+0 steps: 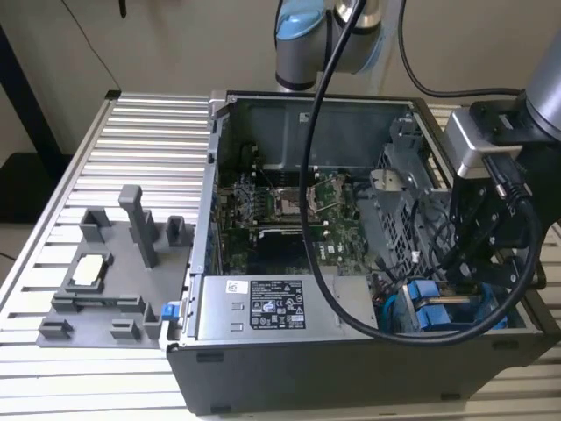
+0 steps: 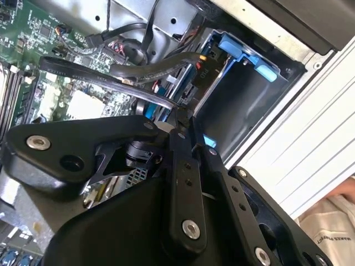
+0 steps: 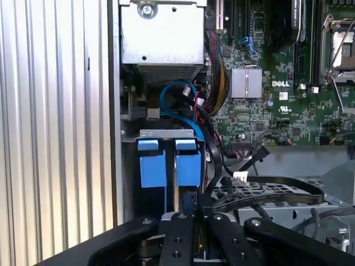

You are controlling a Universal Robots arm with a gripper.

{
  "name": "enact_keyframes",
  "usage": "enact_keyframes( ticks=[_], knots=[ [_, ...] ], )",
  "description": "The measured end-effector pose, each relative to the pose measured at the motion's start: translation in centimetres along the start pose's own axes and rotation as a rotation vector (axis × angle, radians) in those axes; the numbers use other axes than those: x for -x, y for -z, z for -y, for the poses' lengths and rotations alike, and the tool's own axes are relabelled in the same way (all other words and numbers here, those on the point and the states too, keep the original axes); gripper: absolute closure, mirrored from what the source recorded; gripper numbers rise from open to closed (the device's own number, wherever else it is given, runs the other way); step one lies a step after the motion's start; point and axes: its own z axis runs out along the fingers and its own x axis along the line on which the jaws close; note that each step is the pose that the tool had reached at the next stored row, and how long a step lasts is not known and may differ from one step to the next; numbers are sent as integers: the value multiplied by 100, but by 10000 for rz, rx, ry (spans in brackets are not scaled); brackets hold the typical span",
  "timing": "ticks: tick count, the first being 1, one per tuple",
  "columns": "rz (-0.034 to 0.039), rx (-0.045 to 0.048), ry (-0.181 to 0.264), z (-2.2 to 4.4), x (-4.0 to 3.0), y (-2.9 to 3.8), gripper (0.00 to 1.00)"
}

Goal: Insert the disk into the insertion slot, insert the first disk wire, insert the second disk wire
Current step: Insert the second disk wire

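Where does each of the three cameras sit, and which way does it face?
Exterior view: off the arm, above the table, looking down into the open PC case; the arm and gripper hang at this view's right, over the blue frames.
First wrist view: on the wrist, looking past the gripper at the blue frames and motherboard.
Second wrist view: on the wrist, looking along the gripper toward a blue-framed bay.
Shared: all three show the gripper, blue frames and motherboard.
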Motion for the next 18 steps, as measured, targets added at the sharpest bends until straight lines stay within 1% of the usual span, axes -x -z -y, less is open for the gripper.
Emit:
enact_keyframes(
  ticks=[4, 7, 9, 12, 18],
  knots=[
    [3, 0, -3, 3, -3, -2, 84],
    [26, 0, -8, 23, -4, -13, 84],
    [52, 0, -14, 43, -4, -26, 84],
    [68, 2, -24, 71, -5, -49, 84],
    [86, -6, -138, 76, -9, -95, 84]
  ],
)
